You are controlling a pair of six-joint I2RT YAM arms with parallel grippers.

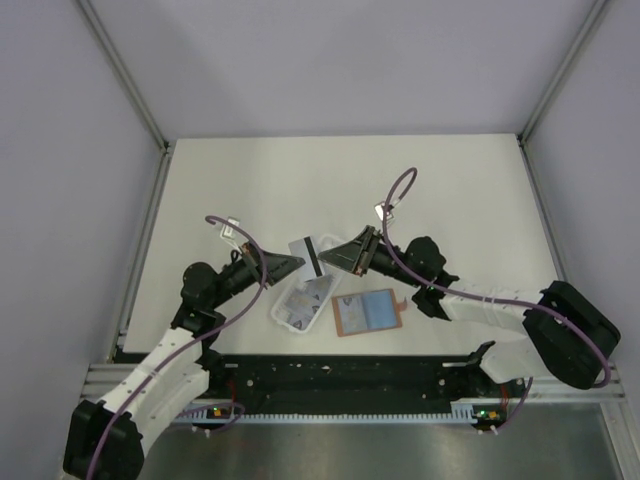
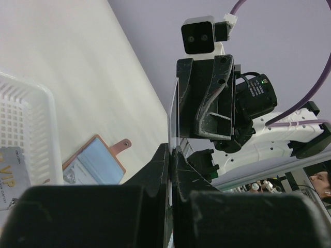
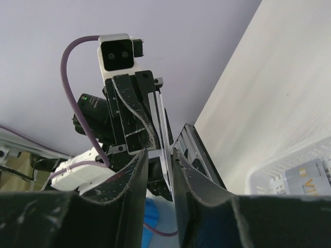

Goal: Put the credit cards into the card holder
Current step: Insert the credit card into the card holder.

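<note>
Top external: thin flat striped card (image 1: 303,248)

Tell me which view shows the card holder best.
The top external view: the card holder lies open and whole on the table, its pale inside facing up. The left wrist view shows only part of it, at a slant. The right wrist view shows nothing recognisable of it.

A white latticed plastic tray (image 1: 280,320) sits slightly askew near the front edge of the pale table (image 1: 250,180), enclosed by lavender walls (image 1: 330,60).
</note>
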